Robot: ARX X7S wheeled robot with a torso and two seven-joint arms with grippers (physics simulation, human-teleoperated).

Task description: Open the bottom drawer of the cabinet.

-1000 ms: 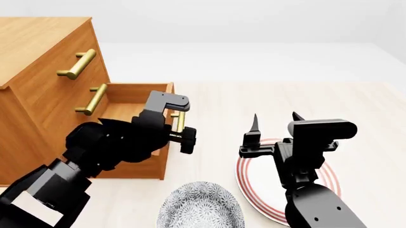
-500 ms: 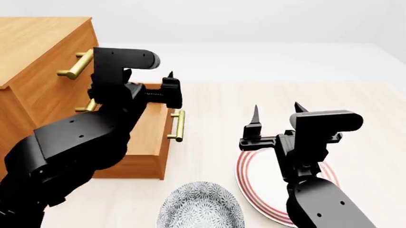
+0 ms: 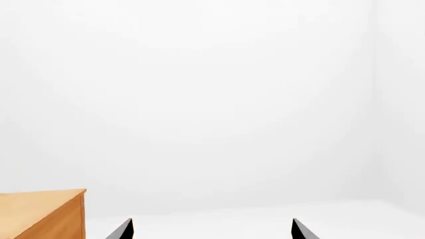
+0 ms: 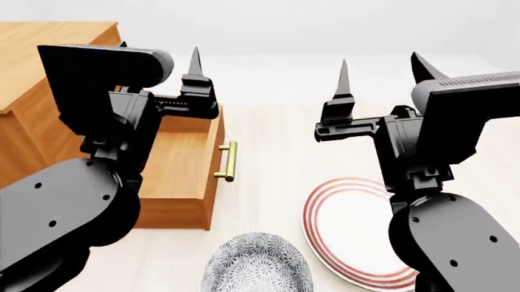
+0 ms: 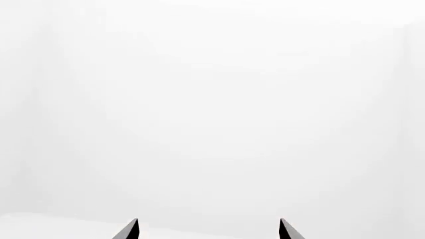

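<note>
The orange-brown cabinet (image 4: 33,67) stands at the left, and its top corner (image 3: 47,214) shows in the left wrist view. The bottom drawer (image 4: 182,176) is pulled out, its inside showing, with its brass handle (image 4: 228,161) free at the front. My left gripper (image 4: 158,52) is held up well above the drawer, pointing upward, open (image 3: 212,230) and empty. My right gripper (image 4: 379,66) is raised to the same height on the right, fingers spread (image 5: 208,230), holding nothing. My left arm hides the cabinet's upper drawer fronts.
A white plate with red rings (image 4: 345,222) lies on the pale surface below my right arm. A grey patterned bowl (image 4: 256,271) sits at the near edge, in front of the open drawer. Both wrist views face a blank white wall.
My left gripper left the drawer handle and rose above the drawer, turning upward. The right gripper also lifted. The drawer stays pulled out.
</note>
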